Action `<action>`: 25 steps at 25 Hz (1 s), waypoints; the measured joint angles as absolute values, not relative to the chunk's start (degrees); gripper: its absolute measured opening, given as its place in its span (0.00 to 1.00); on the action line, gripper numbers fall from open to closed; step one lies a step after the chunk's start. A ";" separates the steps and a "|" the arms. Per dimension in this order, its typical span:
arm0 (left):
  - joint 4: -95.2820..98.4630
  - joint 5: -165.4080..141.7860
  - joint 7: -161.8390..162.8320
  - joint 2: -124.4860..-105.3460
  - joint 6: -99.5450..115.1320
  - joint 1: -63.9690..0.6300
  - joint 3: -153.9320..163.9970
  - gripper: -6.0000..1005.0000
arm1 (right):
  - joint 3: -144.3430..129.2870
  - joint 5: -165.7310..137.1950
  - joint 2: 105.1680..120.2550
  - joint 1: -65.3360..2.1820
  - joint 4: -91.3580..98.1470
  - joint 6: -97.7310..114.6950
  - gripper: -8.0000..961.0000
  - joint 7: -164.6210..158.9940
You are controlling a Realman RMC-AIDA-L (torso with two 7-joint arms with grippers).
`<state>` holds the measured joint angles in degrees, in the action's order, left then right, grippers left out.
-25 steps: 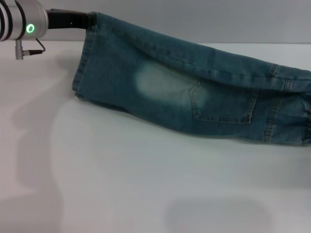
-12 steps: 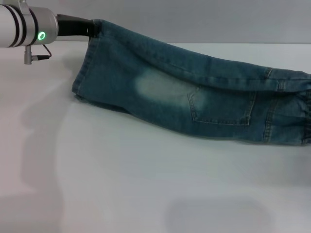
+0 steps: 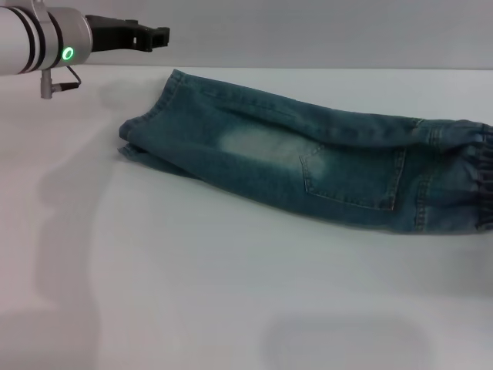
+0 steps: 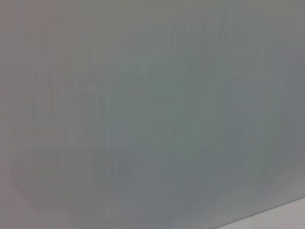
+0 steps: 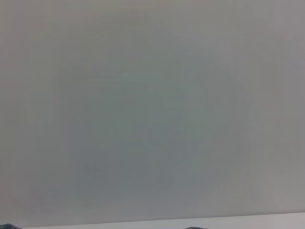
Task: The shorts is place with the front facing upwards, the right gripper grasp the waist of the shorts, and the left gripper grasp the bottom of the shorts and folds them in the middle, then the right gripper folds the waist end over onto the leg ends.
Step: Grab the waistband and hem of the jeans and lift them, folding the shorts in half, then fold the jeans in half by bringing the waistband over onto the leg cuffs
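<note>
The shorts (image 3: pixel 308 158) lie flat on the white table (image 3: pixel 231 293) in the head view, folded lengthwise into one long strip. A pale patch (image 3: pixel 258 144) and a stitched pocket (image 3: pixel 350 176) face up. The ruffled waist (image 3: pixel 479 179) is at the right edge of the picture. The bottom of the shorts (image 3: pixel 145 132), the leg ends, points left. My left gripper (image 3: pixel 158 36) hovers above and to the left of the hems, open and holding nothing. The right gripper is out of view. Both wrist views show mostly plain grey, with a bit of white table at the bottom and specks of dark cloth in the right one.
The table surface stretches bare in front of the shorts and to their left. A grey wall (image 3: pixel 308 31) stands behind the table's far edge. A faint shadow of the left arm (image 3: pixel 69 193) falls on the left side.
The left gripper let go of the leg hems, which dropped onto the table. The shorts settled flat and the gripper stays raised, now clear of the cloth.
</note>
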<state>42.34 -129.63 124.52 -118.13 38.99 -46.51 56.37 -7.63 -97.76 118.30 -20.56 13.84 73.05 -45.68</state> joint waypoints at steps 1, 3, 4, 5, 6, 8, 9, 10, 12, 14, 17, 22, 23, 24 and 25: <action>42.35 -129.41 124.45 -118.13 38.98 -46.51 56.46 0.37 | -7.84 -97.77 118.30 -20.72 13.85 73.25 0.01 -45.69; 42.36 -129.19 124.44 -118.12 38.97 -46.49 56.63 0.45 | -7.92 -97.77 118.30 -20.81 13.84 73.38 0.01 -45.69; 42.36 -129.18 124.43 -118.12 38.96 -46.49 56.79 0.51 | -7.92 -97.77 118.30 -20.88 13.84 73.42 0.01 -45.80; 42.36 -129.16 124.43 -118.12 38.96 -46.49 57.04 0.56 | -7.86 -97.71 118.30 -20.95 13.84 73.46 0.01 -45.97; 42.35 -129.14 124.42 -118.12 38.95 -46.47 57.30 0.61 | -7.73 -97.54 118.30 -21.02 13.86 73.46 0.01 -46.11; 42.35 -129.12 124.41 -118.12 38.94 -46.34 57.71 0.70 | -7.47 -96.74 118.30 -21.10 13.86 73.31 0.01 -46.38; 42.34 -129.11 124.41 -118.10 38.96 -46.26 57.81 0.74 | -7.43 -96.01 118.30 -21.13 13.89 73.13 0.01 -46.81; 42.34 -129.09 124.41 -118.08 39.04 -46.14 57.89 0.77 | -7.43 -95.37 118.30 -21.13 13.93 72.97 0.01 -47.28; 42.34 -129.05 124.41 -118.04 39.27 -45.95 57.91 0.84 | -7.42 -94.23 118.30 -21.13 14.17 72.37 0.01 -48.59; 42.35 -129.00 124.41 -118.03 39.33 -45.79 57.92 0.84 | -7.40 -93.76 118.29 -21.17 14.58 70.99 0.01 -50.29; 42.36 -128.95 124.40 -118.03 39.35 -45.66 57.92 0.84 | -7.56 -93.71 118.15 -21.68 14.84 67.51 0.01 -52.92; 42.36 -128.67 124.38 -118.03 39.37 -45.59 57.92 0.84 | -8.02 -93.96 118.06 -22.79 14.80 62.62 0.01 -55.40; 42.36 -128.57 124.37 -118.03 39.37 -45.58 57.92 0.84 | -8.03 -93.96 118.07 -22.94 14.83 61.96 0.01 -56.01; 42.36 -128.49 124.37 -118.03 39.37 -45.55 57.92 0.84 | -8.04 -93.96 118.07 -23.06 14.88 61.30 0.01 -56.60; 42.36 -128.40 124.37 -118.03 39.38 -45.53 57.92 0.84 | -8.01 -93.96 118.06 -23.14 14.90 60.84 0.01 -56.98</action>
